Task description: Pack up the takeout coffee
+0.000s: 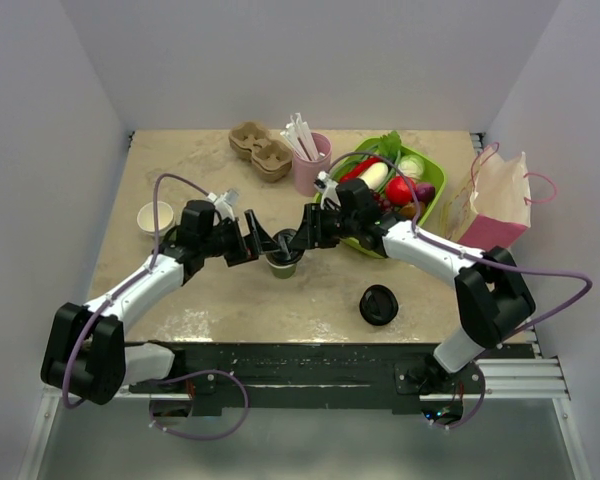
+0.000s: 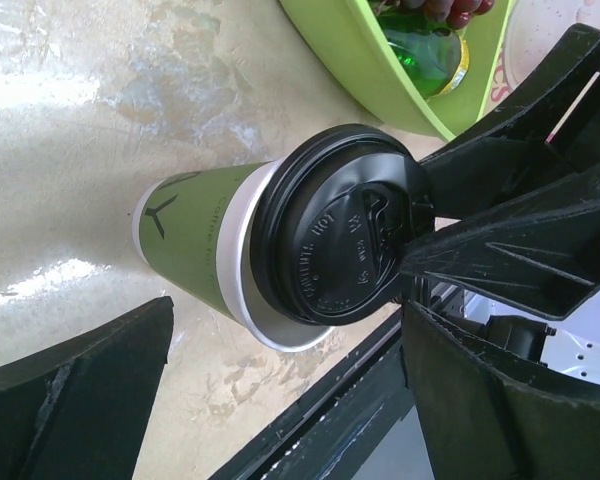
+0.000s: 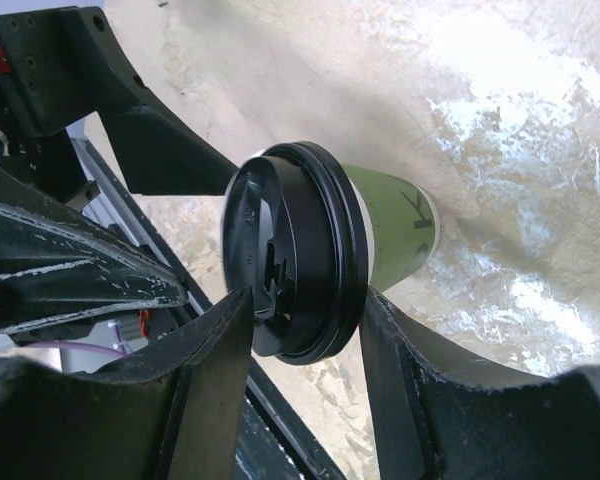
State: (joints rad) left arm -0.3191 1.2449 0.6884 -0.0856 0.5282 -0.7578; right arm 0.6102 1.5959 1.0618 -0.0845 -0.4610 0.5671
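Observation:
The takeout coffee cup (image 1: 283, 264), olive green, stands at the table's middle. Its black lid (image 2: 345, 240) sits askew, and the cup's white rim shows under one side. My right gripper (image 1: 302, 236) is part closed on the lid (image 3: 290, 250), one finger on its top face and one under its rim (image 3: 305, 300). My left gripper (image 1: 258, 240) is open just left of the cup, its fingers spread wide and not touching the cup (image 2: 195, 235). The pink bag (image 1: 500, 205) stands at the far right.
A loose black lid (image 1: 378, 304) lies near the front edge. A lidless white cup (image 1: 156, 218) stands at the left. A green tray (image 1: 432, 195) of food, a pink cup of straws (image 1: 310, 165) and a cardboard carrier (image 1: 260, 148) stand behind.

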